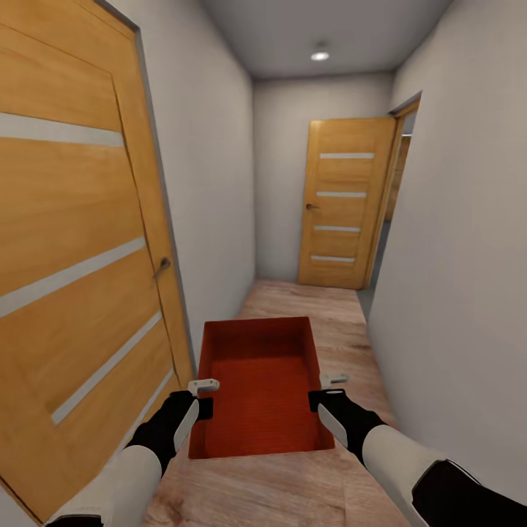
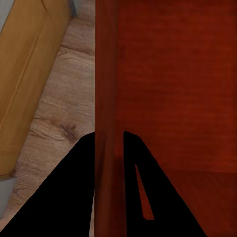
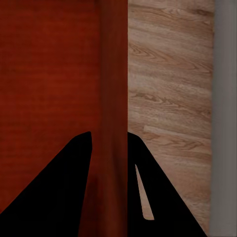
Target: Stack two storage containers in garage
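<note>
1. I have one storage container [image 1: 260,384] carried out in front of me, open side up and level, above the wood plank floor [image 1: 307,483] of a narrow hallway.
2. My left gripper [image 1: 202,396] holds the container's left long wall; in the left wrist view the two dark fingers [image 2: 74,197] sit one on each side of that wall [image 2: 106,123], closed about it with a narrow gap showing at the right finger.
3. My right gripper [image 1: 326,390] does the same on the right long wall, and the right wrist view shows its fingers [image 3: 69,197] straddling the wall [image 3: 116,98], narrow and gripping.
4. I judge the two-sided hold is there to keep the bin flat and centred (a one-arm grab on a thin wall would likely let it tilt).
5. A closed wooden door with frosted strips [image 1: 80,241] runs close along my left, and a second such door [image 1: 344,208] stands at the hallway's far end beside an opening on the right.
6. The white walls [image 1: 454,256] leave little room either side of the bin, so I reckon steering straight matters here.
7. The task reads as mid-carry: this container is not yet set down on any concrete floor.
</note>
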Robot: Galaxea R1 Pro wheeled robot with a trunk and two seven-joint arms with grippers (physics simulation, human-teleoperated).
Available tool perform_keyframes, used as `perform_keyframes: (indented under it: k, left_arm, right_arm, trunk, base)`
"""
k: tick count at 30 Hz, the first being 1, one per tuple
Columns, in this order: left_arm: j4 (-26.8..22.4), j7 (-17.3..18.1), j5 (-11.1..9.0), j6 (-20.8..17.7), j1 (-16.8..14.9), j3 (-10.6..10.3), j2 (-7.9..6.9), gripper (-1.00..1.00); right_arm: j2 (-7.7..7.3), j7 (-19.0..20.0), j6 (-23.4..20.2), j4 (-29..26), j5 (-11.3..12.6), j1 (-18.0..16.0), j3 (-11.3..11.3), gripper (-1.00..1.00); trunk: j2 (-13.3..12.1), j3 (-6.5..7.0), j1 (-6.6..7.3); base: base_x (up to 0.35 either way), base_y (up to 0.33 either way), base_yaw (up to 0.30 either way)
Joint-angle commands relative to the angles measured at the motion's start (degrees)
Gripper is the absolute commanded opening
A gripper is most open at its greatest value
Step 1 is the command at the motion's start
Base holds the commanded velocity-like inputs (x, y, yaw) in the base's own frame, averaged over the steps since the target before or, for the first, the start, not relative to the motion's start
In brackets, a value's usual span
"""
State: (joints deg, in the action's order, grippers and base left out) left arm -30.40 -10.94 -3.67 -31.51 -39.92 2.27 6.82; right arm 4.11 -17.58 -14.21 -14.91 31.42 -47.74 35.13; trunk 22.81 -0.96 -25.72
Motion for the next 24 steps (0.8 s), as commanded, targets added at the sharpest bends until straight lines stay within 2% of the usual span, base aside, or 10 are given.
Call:
perform_keyframes:
  k: [1, 13, 24]
  left_arm:
    - [0.17, -0.57, 1.56, -0.57, 0.01, 0.19, -0.31, -1.0]
    - [0.25, -0.57, 1.56, -0.57, 0.01, 0.19, -0.31, -1.0]
    - [0.26, -0.56, 1.56, -0.57, 0.01, 0.19, -0.3, -1.0]
  right_arm:
    - [-0.06, -0.26, 0.59, -0.91, 0.02, -0.11, 0.19, -1.0]
    - [-0.07, -0.28, 0.59, -0.91, -0.02, -0.12, 0.15, -1.0]
    - [0.0, -0.29, 0.59, -0.91, 0.0, -0.09, 0.11, -1.0]
  trunk:
    - [0.11, -0.1, -0.07]
    - [0.11, -0.1, -0.07]
    - [0.11, -0.1, -0.07]
  base:
    - [0.323, 0.0, 0.0]
    - [0.323, 0.0, -0.011]
    - [0.323, 0.0, -0.22]
